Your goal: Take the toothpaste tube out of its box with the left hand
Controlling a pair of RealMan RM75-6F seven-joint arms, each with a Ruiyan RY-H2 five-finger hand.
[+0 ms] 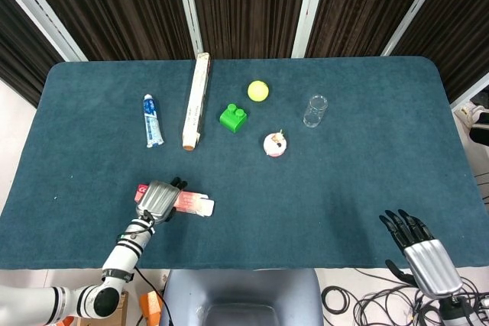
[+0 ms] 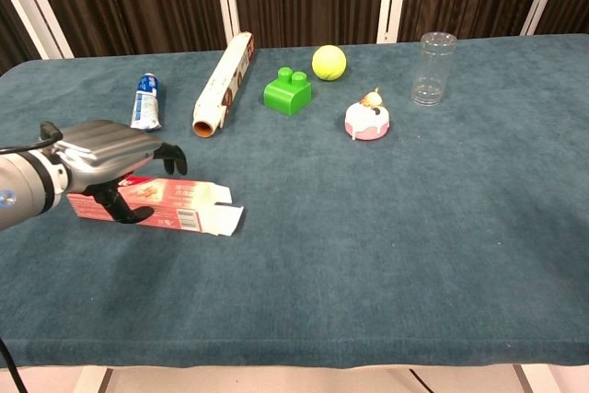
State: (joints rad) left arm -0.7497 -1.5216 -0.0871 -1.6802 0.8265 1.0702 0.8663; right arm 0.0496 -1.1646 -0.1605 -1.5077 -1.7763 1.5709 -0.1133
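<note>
Left hand lies over the toothpaste box near the table's front-left corner — palm down, fingers curled over the box's top, thumb down at its near side. Whether it's actually gripping the box or just resting on it, can't tell. The box lies flat w/ its open end and loose flap pointing toward the table's middle; the red printed face shows beside the hand in the chest view.

The toothpaste tube lies on the cloth well apart from the box, toward the back-left part of the table, roughly parallel to the long roll in its carton just beside it.

Right hand hangs off the front-right edge of the table — fingers spread, holding nothing, seen only in the head view.

Rest of the things sit across the back half: green toy brick and yellow ball near the middle, a small pink-and-white cake-like toy in front of them, and a clear glass further toward the right edge.
</note>
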